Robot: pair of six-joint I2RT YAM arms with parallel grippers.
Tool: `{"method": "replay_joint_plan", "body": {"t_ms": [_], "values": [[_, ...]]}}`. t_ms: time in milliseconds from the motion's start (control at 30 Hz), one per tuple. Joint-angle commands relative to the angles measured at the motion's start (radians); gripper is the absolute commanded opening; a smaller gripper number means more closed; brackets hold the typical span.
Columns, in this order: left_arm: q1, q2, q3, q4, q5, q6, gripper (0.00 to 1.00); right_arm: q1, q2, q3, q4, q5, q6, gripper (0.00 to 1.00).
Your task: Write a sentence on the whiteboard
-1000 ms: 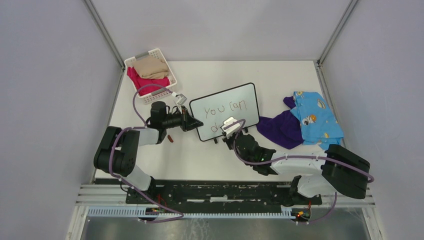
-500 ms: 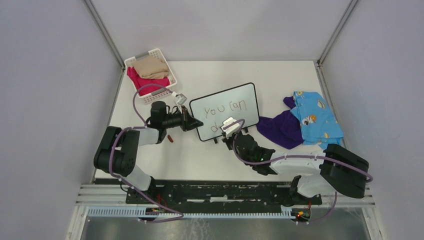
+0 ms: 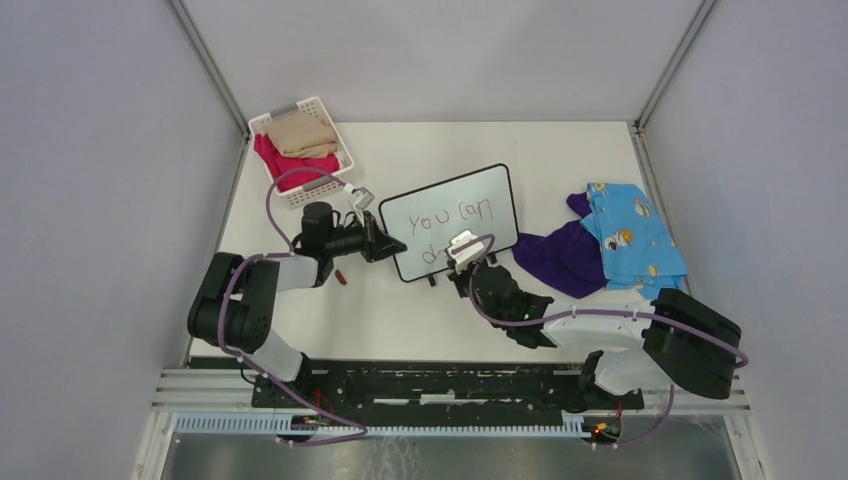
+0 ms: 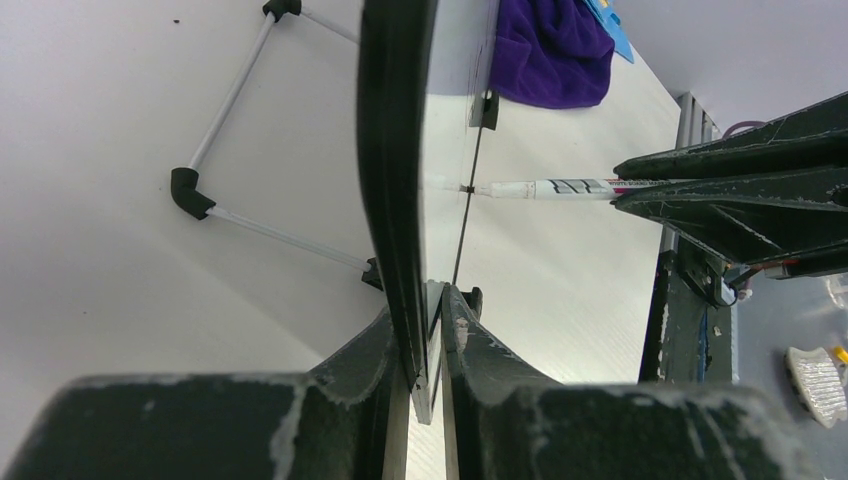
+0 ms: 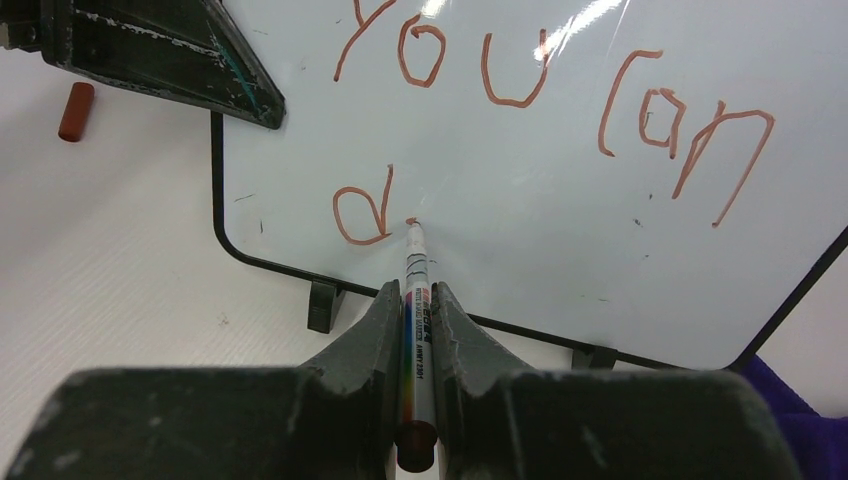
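The whiteboard [image 3: 455, 215] stands tilted on its little black feet, with "You can" and a "d" below it in red-brown ink [image 5: 560, 200]. My left gripper [image 3: 397, 247] is shut on the board's left edge [image 4: 392, 150], which sits pinched between its fingers [image 4: 425, 305]. My right gripper [image 3: 456, 268] is shut on a white marker [image 5: 415, 320]. The marker's tip touches the board just right of the "d". From the left wrist the marker [image 4: 560, 188] reaches in from the right towards the board's face.
A red-brown marker cap [image 3: 341, 277] lies on the table left of the board. A white slatted basket [image 3: 312, 190] with beige and pink cloth stands at the back left. Purple cloth [image 3: 560, 258] and blue printed cloth [image 3: 632, 238] lie right of the board.
My right gripper has shifted slightly to the right with the marker along the board's lower line. The left gripper and the board have not moved.
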Motion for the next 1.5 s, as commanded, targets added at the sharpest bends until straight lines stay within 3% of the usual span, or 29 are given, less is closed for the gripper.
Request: {"method": "replay_joint_plan", "body": {"t_ms": [0,867,1467], "values": [[-0.014,0.019,-0.003,-0.079,-0.069,0.090,0.02,-0.034,-0.015,-0.009,-0.021,0.048,0.000,0.00],[-0.017,0.025,0.001,-0.087,-0.068,0.093,0.02,-0.042,-0.019,0.005,-0.023,-0.090,0.008,0.00],[-0.020,0.022,0.004,-0.097,-0.071,0.100,0.02,-0.042,0.006,0.062,-0.018,-0.045,0.006,0.00]]}}
